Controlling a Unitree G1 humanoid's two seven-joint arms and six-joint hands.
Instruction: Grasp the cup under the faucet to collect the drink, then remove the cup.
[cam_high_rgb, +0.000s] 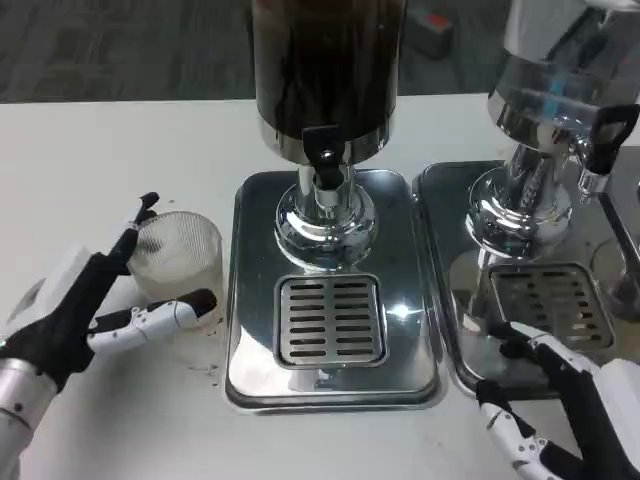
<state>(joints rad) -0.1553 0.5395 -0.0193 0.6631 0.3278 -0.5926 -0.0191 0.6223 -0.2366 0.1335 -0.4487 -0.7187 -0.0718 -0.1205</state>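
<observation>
Standing upright — cup (178, 262) in left robot hand (95, 300)

The ribbed clear plastic cup (177, 262) sits beside a glossy polished-metal dispenser base (330, 300) on a matt white table (100, 160).

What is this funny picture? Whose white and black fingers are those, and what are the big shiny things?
You are looking down from a camera on a robot's head. The fingers are the robot's own. Its left hand wraps around a clear ribbed cup standing on the white table. Its right hand rests open beside a shiny base. The big shiny things are drink dispensers. The middle dispenser holds a dark drink, with a black faucet above a slotted drip grate. A second dispenser stands to the right.
</observation>
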